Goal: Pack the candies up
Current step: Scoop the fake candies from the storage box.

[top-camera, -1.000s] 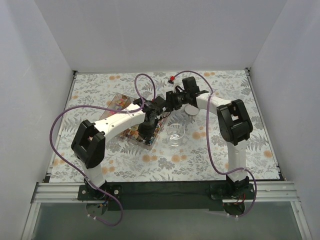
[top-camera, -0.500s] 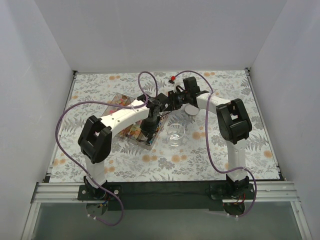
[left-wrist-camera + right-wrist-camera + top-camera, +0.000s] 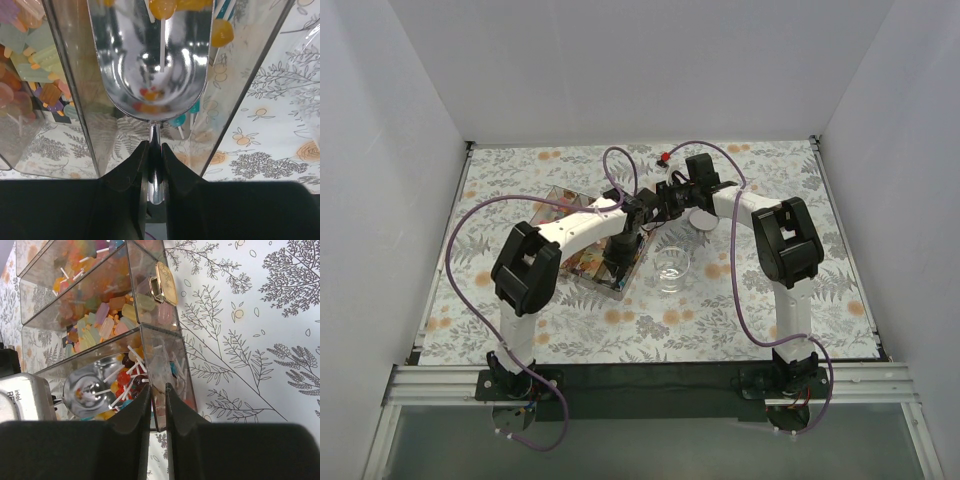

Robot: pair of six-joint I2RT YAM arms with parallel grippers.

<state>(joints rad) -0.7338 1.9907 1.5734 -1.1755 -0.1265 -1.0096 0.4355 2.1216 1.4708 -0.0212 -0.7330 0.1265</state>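
The lollipops [image 3: 125,377] lie in the end compartment of the clear compartment box [image 3: 160,347]. A few sit right at the mouth of the metal scoop [image 3: 150,60], and the back of the bowl shows only reflections. The neighbouring compartments hold pastel sweets.

Your first risk is those white sticks. They are long against the scoop and the narrow compartment, so when you lift, one can catch the wall or hang over the scoop's lip and drag the load out. Take a deeper bite before raising and lift level.

Your left tool [image 3: 154,147] is clamped on the scoop's thin, round handle [image 3: 155,172]. A rod like that can twist between the pads. If a stick snags or the scoop presses on the floor of the box, the bowl may roll and tip its load.

Your right tool [image 3: 158,390] is pinched on the top edge of the box wall at the corner of the same compartment. That is a narrow hold on smooth plastic. A hard push from the scoop could slip it, and the box would then slide or rock on the cloth.

In the top view the two wrists are crowded over this one corner, so a wide swing of either arm risks a knock.

The clear cup [image 3: 672,268] stands just beside the box on the counter [image 3: 840,260], probably as the target. It looks light, and its mouth looks little wider than the scoop. A brushing wrist could topple it, and lollipops may bridge the rim and fall outside.
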